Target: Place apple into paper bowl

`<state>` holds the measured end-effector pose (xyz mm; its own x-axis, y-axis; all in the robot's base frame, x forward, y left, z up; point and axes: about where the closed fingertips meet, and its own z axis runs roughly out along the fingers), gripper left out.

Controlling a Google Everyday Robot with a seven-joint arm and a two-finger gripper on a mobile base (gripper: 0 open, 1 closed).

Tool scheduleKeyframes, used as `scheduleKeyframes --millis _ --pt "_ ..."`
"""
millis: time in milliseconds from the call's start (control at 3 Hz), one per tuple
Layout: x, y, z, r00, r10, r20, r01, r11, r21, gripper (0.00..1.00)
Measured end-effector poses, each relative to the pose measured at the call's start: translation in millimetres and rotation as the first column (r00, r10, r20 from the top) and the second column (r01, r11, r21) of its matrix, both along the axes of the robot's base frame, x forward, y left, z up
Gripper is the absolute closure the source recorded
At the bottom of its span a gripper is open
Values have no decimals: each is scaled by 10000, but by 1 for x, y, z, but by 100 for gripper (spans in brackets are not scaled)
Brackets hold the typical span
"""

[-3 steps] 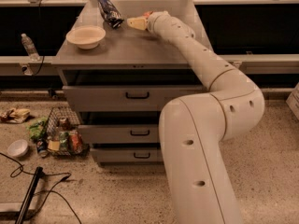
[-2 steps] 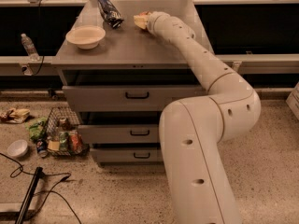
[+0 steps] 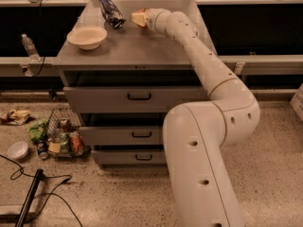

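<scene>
The gripper [image 3: 139, 18] sits at the far middle of the grey cabinet surface [image 3: 142, 48], just right of a dark crinkled snack bag [image 3: 110, 7]. Whether it is open or closed cannot be told. The small round red apple can be made out at the gripper's tip. This looks like the pick-up step. The next move would call for securing the apple, then carrying it left and nearer to the shallow cream-white paper bowl [image 3: 87, 36], which appears empty. On the floor to the left, a small white bowl [image 3: 18, 150] looks empty, and a wire basket [image 3: 53, 118] holds assorted packets.
</scene>
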<state>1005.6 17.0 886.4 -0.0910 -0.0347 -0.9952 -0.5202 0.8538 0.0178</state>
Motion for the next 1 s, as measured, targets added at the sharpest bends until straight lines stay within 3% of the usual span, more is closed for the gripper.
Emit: scheduleKeyframes --millis 333,667,1000 --pt "-31 20 38 9876 1539 303 -1543 9880 120 100" --pt "-72 55 58 9443 3275 322 -3281 9445 152 100" --pt "-112 99 64 8752 4830 267 -4837 8746 326 100"
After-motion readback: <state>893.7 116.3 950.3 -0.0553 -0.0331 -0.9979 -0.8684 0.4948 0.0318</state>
